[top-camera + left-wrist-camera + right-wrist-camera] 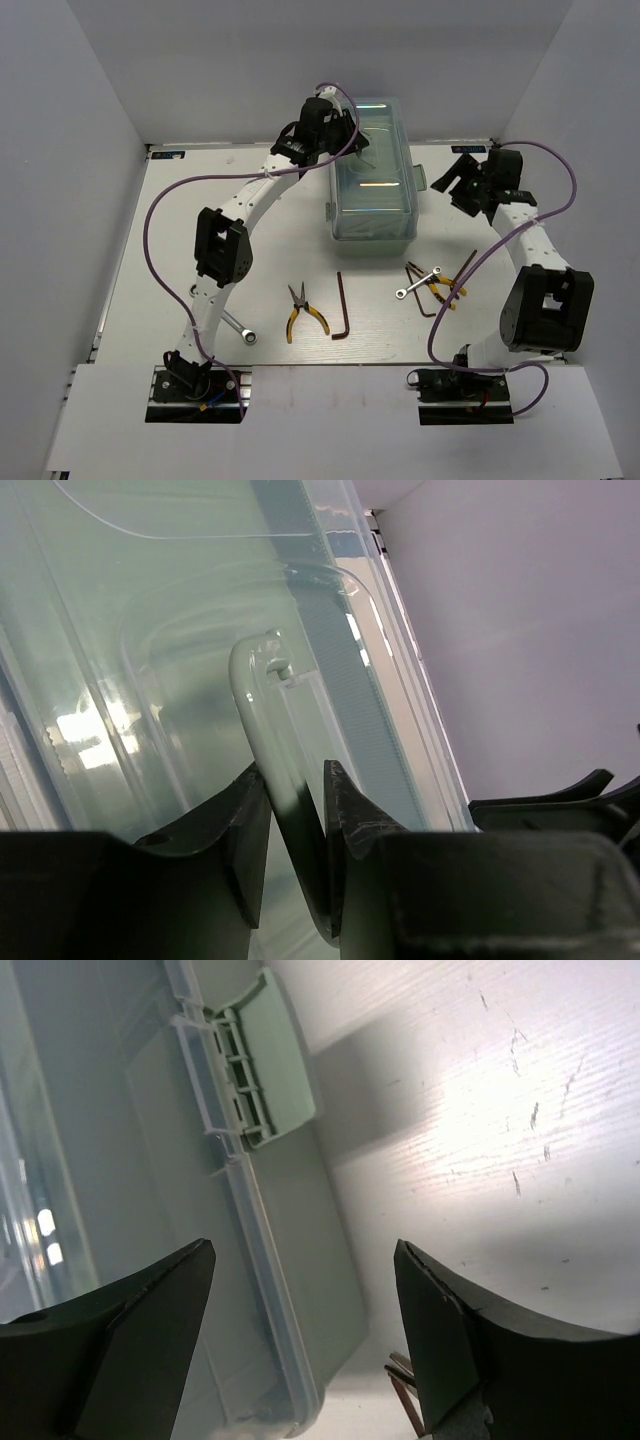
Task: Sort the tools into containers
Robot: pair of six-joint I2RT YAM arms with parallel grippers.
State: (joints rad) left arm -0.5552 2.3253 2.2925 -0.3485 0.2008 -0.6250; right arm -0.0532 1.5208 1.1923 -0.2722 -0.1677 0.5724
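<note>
Closest to the left wrist lens, my left fingers (345, 810) were pinched on the carry handle (262, 695) of the toolbox (372, 225), one black tip against each side of the pale green loop. From overhead I saw that box standing in the far half of the desk (270, 250), a little right of centre. Its long side ran toward the far edge, and the translucent lid (385, 125) was down over the mint-green body. The left arm reached in over the box's far left corner.

My right fingers (150, 1310) were spread wide and held nothing. They hung just off the right side of the box, close to its green side latch (262, 1055).

Every tool I could see lay on the desk outside the box, toward the near edge. The lone pliers (303, 312), with yellow-black handles, lay near the middle of that edge, nose pointing toward the far edge. Just to their right, not touching, was an L-shaped hex key (341, 300). Its long leg ran toward the far edge and its short foot turned left at the near end. A silver wrench (240, 331) lay toward the near left corner, tight beside the left arm and partly hidden by it.

Closer to the right edge sat a small heap: a second wrench (412, 288), the second pliers (443, 290) and some dark brown stems (467, 265) crossing among them. I could not tell how many hex keys those stems made up.
</note>
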